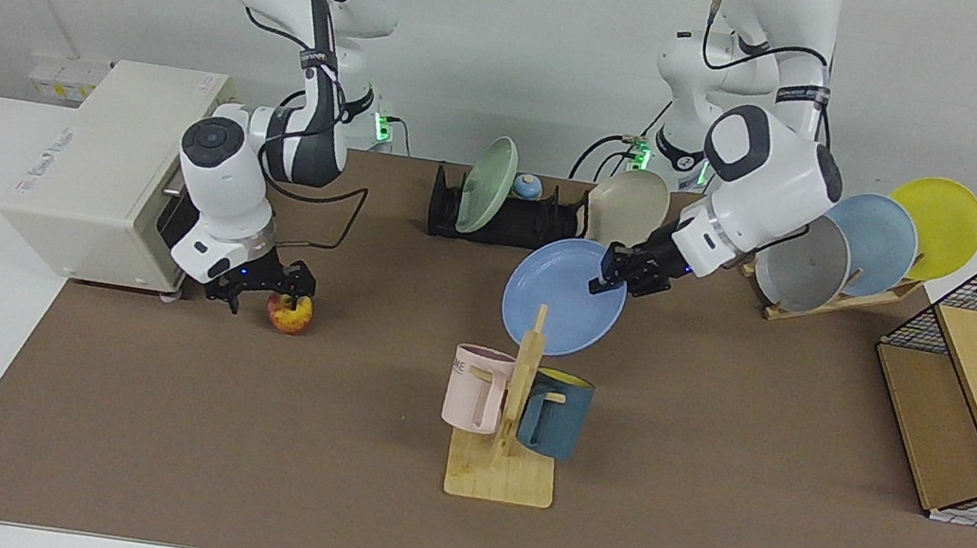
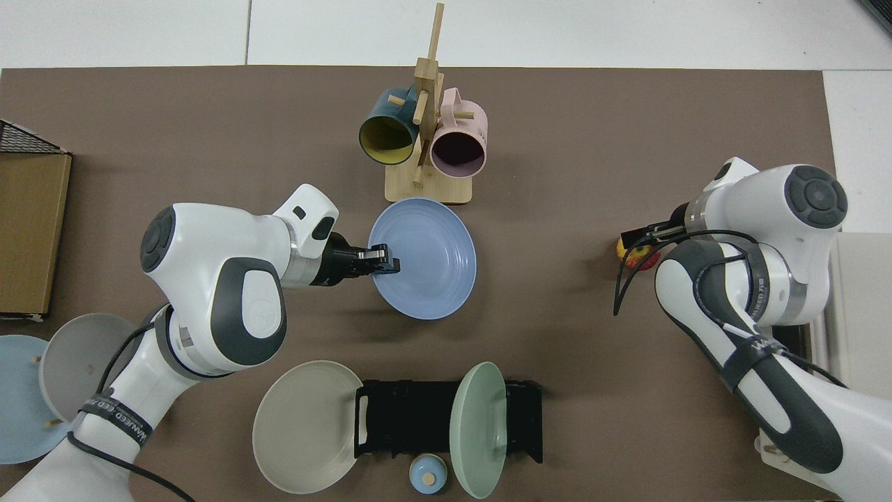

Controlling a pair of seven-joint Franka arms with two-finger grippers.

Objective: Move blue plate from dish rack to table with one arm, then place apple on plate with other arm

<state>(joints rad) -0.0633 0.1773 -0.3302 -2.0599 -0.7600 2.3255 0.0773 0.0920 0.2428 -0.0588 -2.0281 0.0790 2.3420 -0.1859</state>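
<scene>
Facing view, plate: blue plate (image 1: 564, 296) is pinched at its rim by left gripper (image 1: 620, 273), held tilted above the table (image 1: 706, 496), clear of the rack (image 1: 507, 210).
Facing view, apple: right gripper (image 1: 262, 285) is low at the apple (image 1: 290, 314); fingers are spread open.
Top view, plate: plate (image 2: 422, 259) lies just beside the mug tree (image 2: 426, 125); levelling before lowering is advised, apart from its base.
Top view, apple: apple (image 2: 635, 252) is mostly hidden under the right gripper (image 2: 637, 237); the grasp is better held back until the plate rests.
</scene>
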